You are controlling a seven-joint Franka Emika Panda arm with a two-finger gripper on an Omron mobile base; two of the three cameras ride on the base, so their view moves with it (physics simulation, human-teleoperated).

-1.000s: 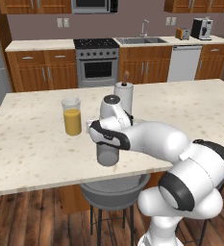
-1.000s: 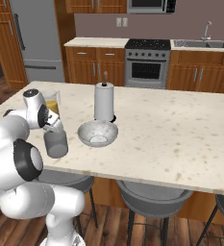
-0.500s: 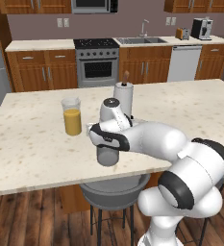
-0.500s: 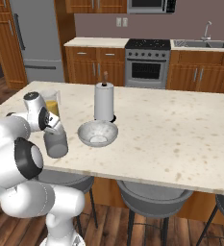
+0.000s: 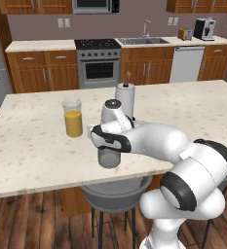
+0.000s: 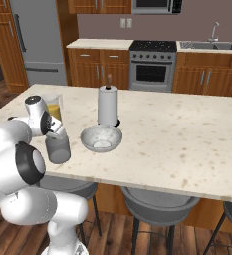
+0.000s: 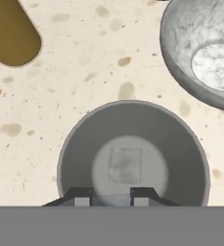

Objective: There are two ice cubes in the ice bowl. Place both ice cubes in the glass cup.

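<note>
The smoky-grey glass cup (image 5: 109,158) (image 6: 58,151) (image 7: 70,144) stands near the island's front edge. My gripper (image 5: 110,145) (image 6: 58,137) (image 7: 111,197) hangs straight over its mouth. One pale ice cube (image 7: 125,165) lies flat on the cup's bottom. A second pale ice cube (image 7: 111,200) sits pinched between my fingertips above the cup's opening, with the jaws shut on it. The speckled ice bowl (image 6: 90,140) (image 7: 180,57) rests just to the right of the cup, and the part of its inside that shows holds no cube.
A clear glass of orange liquid (image 5: 73,118) (image 6: 54,107) (image 7: 10,33) stands behind and left of the cup. A white paper towel roll on a holder with a brown knob (image 5: 125,97) (image 6: 107,104) is behind the bowl. Grey stools (image 5: 116,192) sit under the counter's front edge.
</note>
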